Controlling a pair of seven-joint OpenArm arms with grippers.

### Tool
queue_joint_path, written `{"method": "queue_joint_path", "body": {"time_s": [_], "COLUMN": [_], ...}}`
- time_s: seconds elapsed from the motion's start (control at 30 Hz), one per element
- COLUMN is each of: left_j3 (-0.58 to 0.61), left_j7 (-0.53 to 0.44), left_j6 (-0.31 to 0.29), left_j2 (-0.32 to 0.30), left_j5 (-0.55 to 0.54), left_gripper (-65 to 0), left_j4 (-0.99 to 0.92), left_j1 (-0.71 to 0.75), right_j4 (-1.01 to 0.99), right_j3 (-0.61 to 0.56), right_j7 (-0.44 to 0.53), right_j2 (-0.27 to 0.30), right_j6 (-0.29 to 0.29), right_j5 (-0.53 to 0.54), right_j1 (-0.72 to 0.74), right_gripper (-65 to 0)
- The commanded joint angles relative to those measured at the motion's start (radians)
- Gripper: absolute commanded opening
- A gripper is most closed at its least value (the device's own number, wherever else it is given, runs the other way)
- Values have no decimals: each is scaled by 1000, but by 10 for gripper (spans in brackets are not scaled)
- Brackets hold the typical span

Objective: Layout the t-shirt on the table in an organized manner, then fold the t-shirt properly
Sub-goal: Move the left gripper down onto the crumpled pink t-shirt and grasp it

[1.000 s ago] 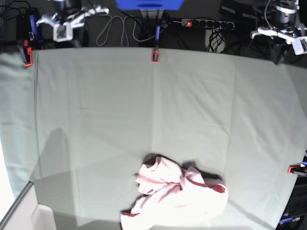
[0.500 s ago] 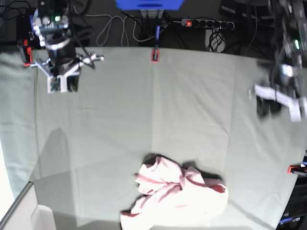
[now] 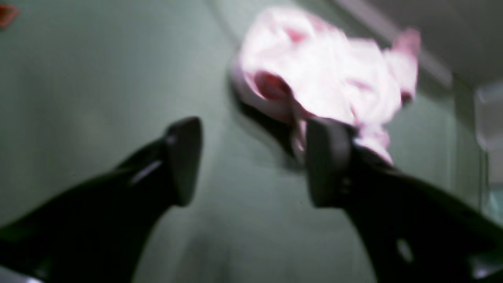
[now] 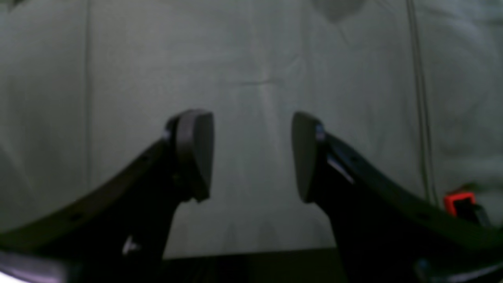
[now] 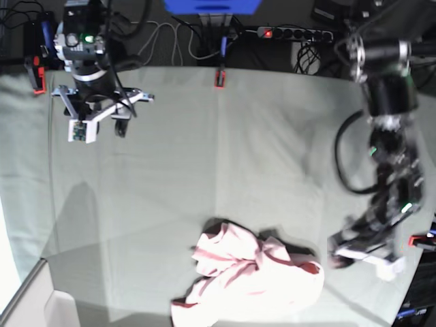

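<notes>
Two open grippers, one crumpled shirt waiting

Nearest the base camera, the t-shirt lies bunched in a pink heap close to the near edge of the table, sleeves and hem folded into one another, so nothing of the layout step is done yet. No lettering shows, which suggests the printed side is tucked under or inside the folds.

Just beside the heap on the base view's right, the left gripper hangs low over the cloth. Its wrist view shows the jaws standing wide with nothing between them, the shirt lying just ahead of the fingertips. That pose looks chosen for reaching a loose edge of fabric, though the blur hides whether a finger touches it.

Farther back, near the far left corner, the right gripper is well apart from the shirt. Its jaws are parted too, over bare cloth only. A red clamp pins the table cover at the far edge, presumably so tugging the shirt will not drag the cover.
</notes>
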Motion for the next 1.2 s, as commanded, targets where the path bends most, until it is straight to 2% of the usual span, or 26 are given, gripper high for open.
{"method": "queue_joint_path", "body": {"time_s": [0.0, 0.23, 0.43, 0.67, 0.83, 0.9, 0.97, 1.17], "left_j3": [26, 229, 255, 249, 255, 253, 253, 253], "left_j7": [-49, -349, -560, -656, -715, -734, -746, -814], "left_j6": [-8, 1, 1, 0, 0, -2, -3, -3], "left_j2": [7, 96, 180, 209, 228, 229, 229, 229], "left_j5": [-11, 36, 92, 115, 122, 122, 122, 116], "left_gripper": [-195, -184, -184, -184, -194, -242, -319, -648], "left_j4": [-17, -298, -551, -727, -766, -779, -790, -908], "left_j1": [-51, -141, -190, -272, -284, -287, -298, -358], "right_j4": [19, 16, 14, 14, 14, 14, 14, 12], "right_j3": [1, 1, 1, 1, 2, 2, 2, 2], "right_j7": [19, 18, 9, 10, 9, 9, 7, 7], "right_j2": [1, 7, 10, 21, 29, 35, 35, 35], "right_j6": [-2, -2, -2, -2, -2, -2, -2, -2], "right_j5": [1, 1, 1, 1, 1, 1, 1, 1], "right_j1": [-17, -26, -26, -48, -66, -67, -67, -69], "right_gripper": [-335, -335, -335, -336, -336, -336, -336, -336]}}
